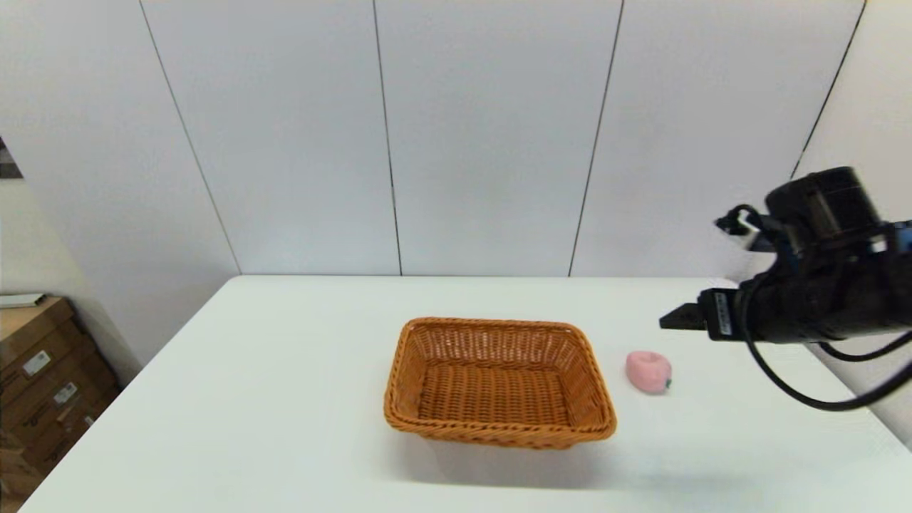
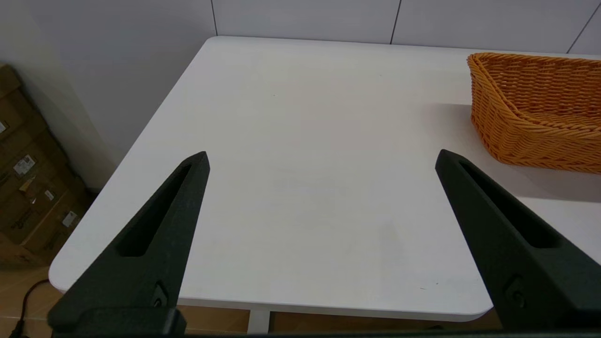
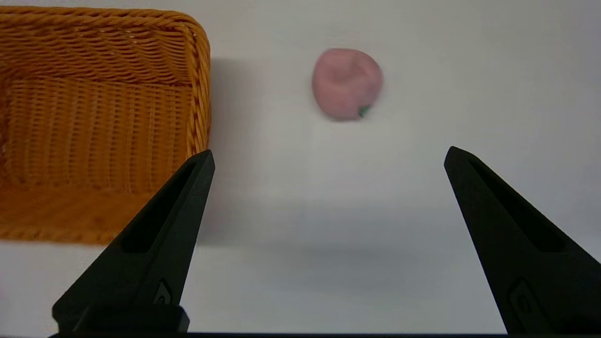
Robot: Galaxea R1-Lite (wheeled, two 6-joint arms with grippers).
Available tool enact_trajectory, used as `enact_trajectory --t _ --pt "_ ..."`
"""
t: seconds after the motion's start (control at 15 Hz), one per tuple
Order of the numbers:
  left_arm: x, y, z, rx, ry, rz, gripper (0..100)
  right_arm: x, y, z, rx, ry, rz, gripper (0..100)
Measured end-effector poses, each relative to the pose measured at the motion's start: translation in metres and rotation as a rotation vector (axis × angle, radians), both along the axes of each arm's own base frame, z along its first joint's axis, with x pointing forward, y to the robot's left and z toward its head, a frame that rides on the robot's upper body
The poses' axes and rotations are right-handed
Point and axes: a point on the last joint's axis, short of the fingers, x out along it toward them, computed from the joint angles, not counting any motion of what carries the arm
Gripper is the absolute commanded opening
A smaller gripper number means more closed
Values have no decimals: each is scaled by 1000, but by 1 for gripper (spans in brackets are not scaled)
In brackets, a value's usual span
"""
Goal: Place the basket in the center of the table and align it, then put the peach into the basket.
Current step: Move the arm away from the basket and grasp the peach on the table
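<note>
The orange-brown wicker basket [image 1: 499,381] [image 2: 540,112] [image 3: 94,126] stands empty near the middle of the white table [image 1: 285,399]. Just right of it the pink peach [image 1: 648,371] [image 3: 347,83] lies on the tabletop, its green stem mark facing the front right. My right gripper [image 1: 677,317] [image 3: 328,157] hangs open in the air to the right of the peach and above it, holding nothing. In the right wrist view the peach sits beyond the gap between the fingers. My left gripper [image 2: 321,159] is open and empty over the table's near left part, outside the head view.
Brown cardboard boxes [image 1: 39,370] [image 2: 33,173] are stacked on the floor beside the table's left edge. White wall panels stand directly behind the table. A black cable [image 1: 819,392] loops below my right arm.
</note>
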Motion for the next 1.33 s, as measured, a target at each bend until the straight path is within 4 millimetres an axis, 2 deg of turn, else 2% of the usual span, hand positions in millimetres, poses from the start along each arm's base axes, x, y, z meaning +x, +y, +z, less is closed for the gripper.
enact_trajectory --t 0.13,0.27,0.47,0.67,0.93,1.0,1.33 --pt "0 0 0 0 0 0 100 29 10 -21 -6 43 -11 100" --pt "0 0 0 0 0 1 100 50 13 -39 -18 79 -54 100" --pt "0 0 0 2 0 0 100 74 4 -68 -22 108 -126 100" --pt "0 0 0 4 0 0 100 85 -12 -91 -31 159 -176 100" --pt "0 0 0 4 0 1 100 97 -17 -116 -33 199 -189 100" --pt "0 0 0 4 0 0 100 98 -15 -122 -35 213 -185 0" --pt "0 0 0 4 -1 0 100 104 -12 -141 -42 255 -180 0"
